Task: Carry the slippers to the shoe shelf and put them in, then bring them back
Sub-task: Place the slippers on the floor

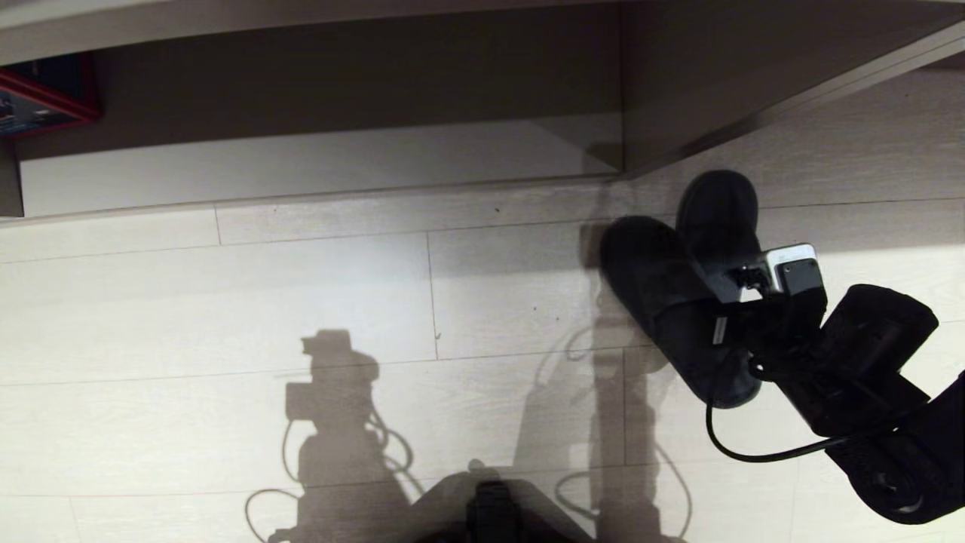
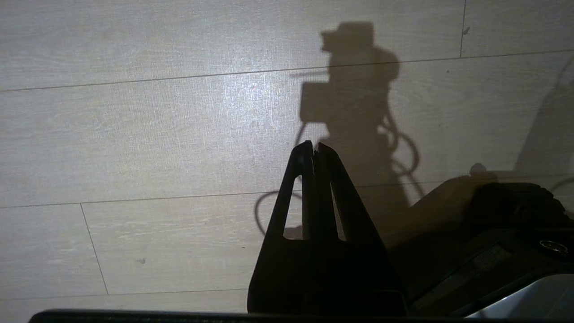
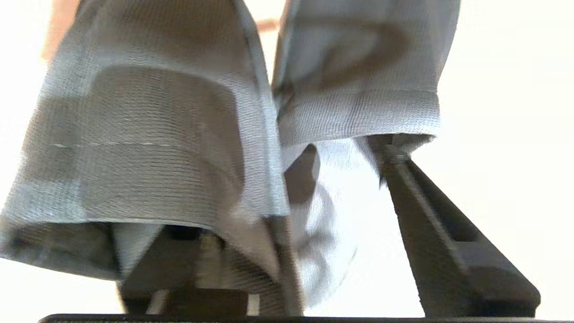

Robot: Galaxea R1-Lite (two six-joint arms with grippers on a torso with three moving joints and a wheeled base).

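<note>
The slippers are a dark pair lying side by side on the pale floor, one [image 1: 663, 302] nearer me and the other [image 1: 720, 211] with its toe by the shelf corner. They sit just outside the shoe shelf [image 1: 301, 166], in front of its vertical divider [image 1: 622, 90]. My right gripper [image 1: 730, 311] reaches in at their heel ends. In the right wrist view this gripper [image 3: 332, 184] is open, one finger [image 3: 430, 224] under the strap of one slipper [image 3: 358, 103] and the other low beside the strap of its mate [image 3: 148, 148]. My left gripper [image 2: 314, 146] hangs shut over bare floor.
A red-edged box [image 1: 45, 98] stands at the shelf's far left end. The shelf's side panel [image 1: 754, 98] runs off to the right above the slippers. A black cable [image 1: 754, 452] loops below my right wrist. Shadows of my arms fall across the floor planks [image 1: 339, 407].
</note>
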